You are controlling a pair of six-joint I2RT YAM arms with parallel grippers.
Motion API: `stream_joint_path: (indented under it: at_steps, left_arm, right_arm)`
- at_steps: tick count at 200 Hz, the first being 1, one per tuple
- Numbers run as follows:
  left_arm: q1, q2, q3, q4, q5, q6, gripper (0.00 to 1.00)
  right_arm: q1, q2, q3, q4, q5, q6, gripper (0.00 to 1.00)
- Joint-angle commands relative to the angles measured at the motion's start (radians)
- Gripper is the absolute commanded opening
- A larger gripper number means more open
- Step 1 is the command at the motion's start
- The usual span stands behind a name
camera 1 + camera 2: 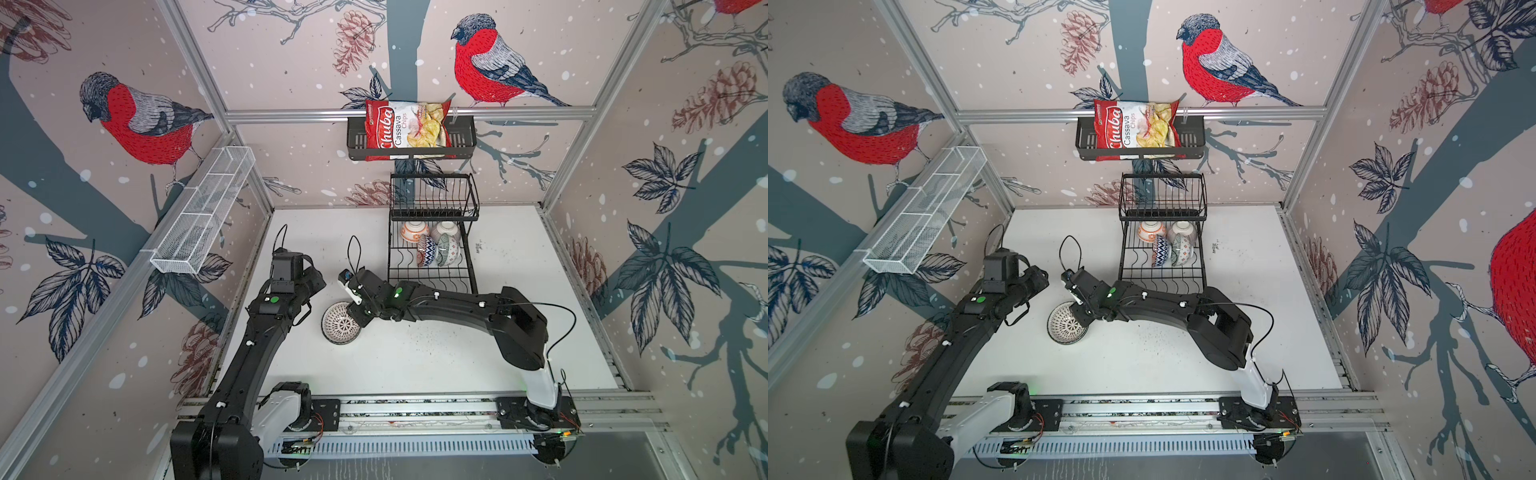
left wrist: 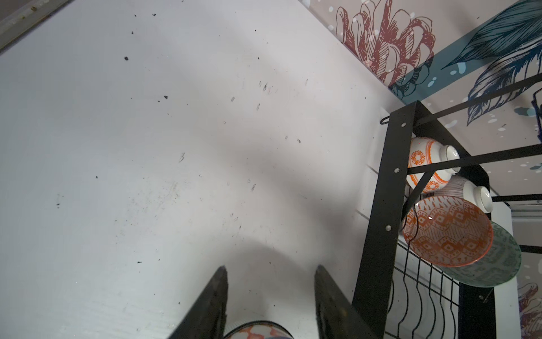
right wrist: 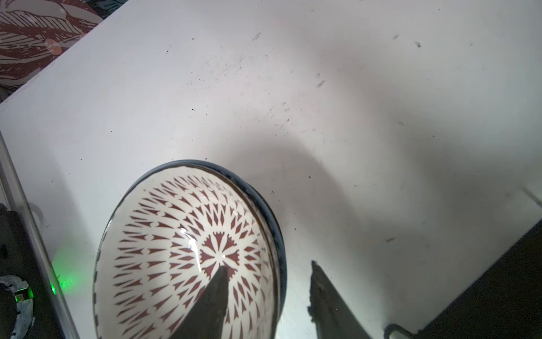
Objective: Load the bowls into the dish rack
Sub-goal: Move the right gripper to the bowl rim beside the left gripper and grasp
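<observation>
One white table (image 1: 436, 365) carries everything. At its far edge, a little right of the middle, stands the dish rack (image 1: 434, 216); four bowls (image 1: 427, 250) lean in the back part of its lower tier, and the front wires and the upper basket hold nothing.

Right gripper (image 3: 269, 264) reaches across to the white bowl with dark darts (image 1: 338, 324), the only bowl I see on the table; it sits upright near the middle, somewhat toward the left edge. One finger is inside it and the other outside, with the rim between them; a gap shows at the outer finger, so the fingers are parted and not clamped.

Left gripper (image 2: 270, 266) hangs above the table, near the rack's front left corner; it holds nothing.

The step in hand seems to be the pick of this table bowl; the next move calls for a firm pinch on the rim, a lift, then a tilt on edge into a free front slot; one arm should go to the rack at a time.
</observation>
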Motion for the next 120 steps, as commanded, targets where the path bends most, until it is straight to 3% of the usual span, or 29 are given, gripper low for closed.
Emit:
stream_joint_path:
  at_steps: [1, 51, 120]
  left_arm:
    - [0.009, -0.003, -0.012, 0.050, 0.035, 0.023, 0.49]
    - [0.012, 0.005, -0.024, 0.071, 0.057, 0.030, 0.49]
    - [0.012, 0.010, -0.032, 0.084, 0.071, 0.033, 0.49]
  right_arm:
    - [0.009, 0.030, 0.036, -0.037, 0.054, -0.003, 0.44]
    - [0.028, 0.052, 0.064, -0.056, 0.164, 0.007, 0.34]
    - [0.037, 0.014, 0.067, -0.060, 0.200, -0.001, 0.33]
